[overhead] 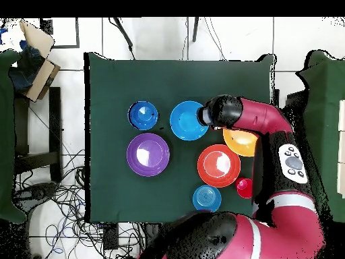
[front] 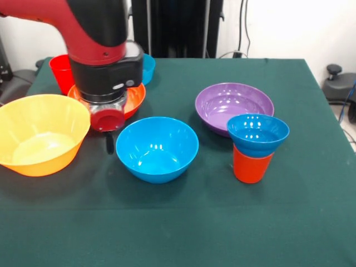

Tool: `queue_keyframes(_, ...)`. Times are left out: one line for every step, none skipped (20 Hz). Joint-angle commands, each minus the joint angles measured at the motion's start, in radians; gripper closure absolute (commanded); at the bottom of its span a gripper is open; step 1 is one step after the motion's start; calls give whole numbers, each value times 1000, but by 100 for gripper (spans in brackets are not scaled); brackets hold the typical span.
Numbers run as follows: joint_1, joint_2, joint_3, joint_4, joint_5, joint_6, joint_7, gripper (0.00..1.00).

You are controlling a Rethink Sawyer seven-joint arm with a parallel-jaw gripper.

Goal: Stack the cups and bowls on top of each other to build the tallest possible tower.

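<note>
A red and black robot arm point(front: 94, 33) reaches down over a table point(front: 183, 222) covered in dark green cloth, and its gripper point(front: 109, 143) hangs just left of the medium blue bowl point(front: 157, 148), which sits near the middle of the table. Only one dark fingertip shows below the wrist, so whether the jaws are wide or narrow cannot be told; nothing is seen held in them. Left of the medium blue bowl stands the large yellow-orange bowl point(front: 40, 133). Behind the gripper, partly hidden by it, is the large orange-red bowl point(front: 135, 99), with a red cup point(front: 61, 72) and a teal bowl point(front: 148, 68) farther back. Right of the medium blue bowl lies the wide purple bowl point(front: 233, 105), and in front of that a small blue bowl point(front: 257, 134) sits nested on top of an orange cup point(front: 251, 165), forming a short tower.
</note>
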Motion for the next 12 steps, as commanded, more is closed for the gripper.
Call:
queue_keyframes(91, 12, 31, -36, -20, 32, -48, 0)
queue_keyframes(102, 30, 26, -75, -13, 53, -33, 0)
queue_keyframes(109, 41, 19, -99, -10, 65, -26, 0)
queue_keyframes(105, 57, 24, -124, 1, 79, -27, 0)
queue_keyframes(101, 73, 28, -148, 12, 92, -28, 0)
queue_keyframes(93, 92, 37, -175, 23, 107, -39, 0)
queue_keyframes(92, 103, 35, -187, 26, 109, -39, 0)
queue_keyframes(88, 114, 37, -201, 27, 111, -53, 0)
queue_keyframes(86, 117, 34, -203, 24, 110, -65, 0)
queue_keyframes(77, 117, 36, -196, 15, 102, -97, 0)
queue_keyframes(69, 114, 39, -184, 15, 93, -111, 0)
queue_keyframes(54, 96, 47, -153, 17, 91, -140, 0)
